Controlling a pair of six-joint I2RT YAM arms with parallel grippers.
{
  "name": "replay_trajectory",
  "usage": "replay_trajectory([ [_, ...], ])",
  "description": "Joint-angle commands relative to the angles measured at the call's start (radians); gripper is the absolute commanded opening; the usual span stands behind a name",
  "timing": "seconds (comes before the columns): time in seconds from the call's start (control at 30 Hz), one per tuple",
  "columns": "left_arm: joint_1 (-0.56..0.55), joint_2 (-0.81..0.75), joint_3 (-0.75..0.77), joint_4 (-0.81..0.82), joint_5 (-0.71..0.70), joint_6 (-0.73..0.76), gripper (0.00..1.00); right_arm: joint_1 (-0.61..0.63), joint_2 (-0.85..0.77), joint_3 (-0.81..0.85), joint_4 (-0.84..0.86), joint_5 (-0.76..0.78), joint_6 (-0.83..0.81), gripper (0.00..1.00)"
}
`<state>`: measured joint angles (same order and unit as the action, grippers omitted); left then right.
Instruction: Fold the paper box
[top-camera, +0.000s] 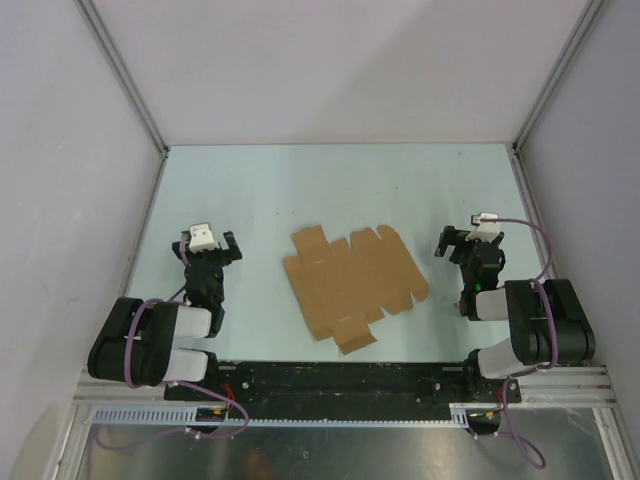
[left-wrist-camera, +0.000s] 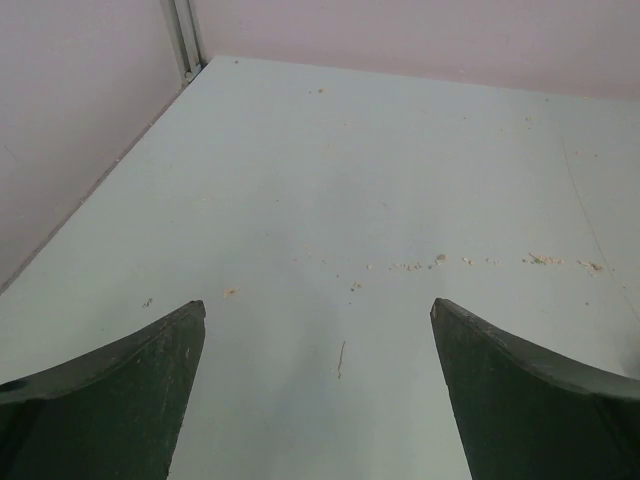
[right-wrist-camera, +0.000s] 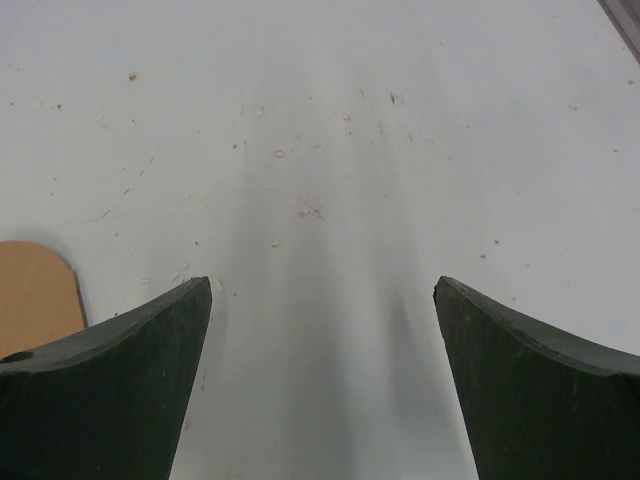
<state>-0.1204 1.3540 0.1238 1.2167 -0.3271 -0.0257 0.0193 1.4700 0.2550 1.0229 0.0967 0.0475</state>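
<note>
The paper box (top-camera: 352, 283) is a flat brown die-cut cardboard sheet with tabs and flaps, lying unfolded in the middle of the table between the two arms. One rounded flap of the paper box (right-wrist-camera: 35, 295) shows at the left edge of the right wrist view. My left gripper (top-camera: 207, 245) rests left of the sheet, apart from it, jaws wide with nothing between them (left-wrist-camera: 318, 312). Right of the sheet my right gripper (top-camera: 468, 237) is likewise open and empty (right-wrist-camera: 322, 288).
White enclosure walls with metal corner posts (top-camera: 128, 85) close off the left, back and right sides. A black rail (top-camera: 340, 385) runs along the near edge at the arm bases. Small cardboard crumbs (left-wrist-camera: 540, 260) dot the pale table surface.
</note>
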Motion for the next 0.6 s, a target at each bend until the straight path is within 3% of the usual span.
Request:
replay_trajectory([
  [0.0, 0.005, -0.007, 0.022, 0.029, 0.019, 0.024, 1.0, -0.002, 0.007, 0.023, 0.037, 0.006, -0.017, 1.0],
  [0.43, 0.005, -0.007, 0.023, 0.029, 0.019, 0.023, 1.0, -0.002, 0.009, 0.023, 0.037, 0.006, -0.017, 0.99],
  [0.57, 0.005, -0.007, 0.027, 0.024, 0.106, 0.076, 0.99, -0.002, 0.009, 0.023, 0.034, 0.005, -0.015, 1.0],
])
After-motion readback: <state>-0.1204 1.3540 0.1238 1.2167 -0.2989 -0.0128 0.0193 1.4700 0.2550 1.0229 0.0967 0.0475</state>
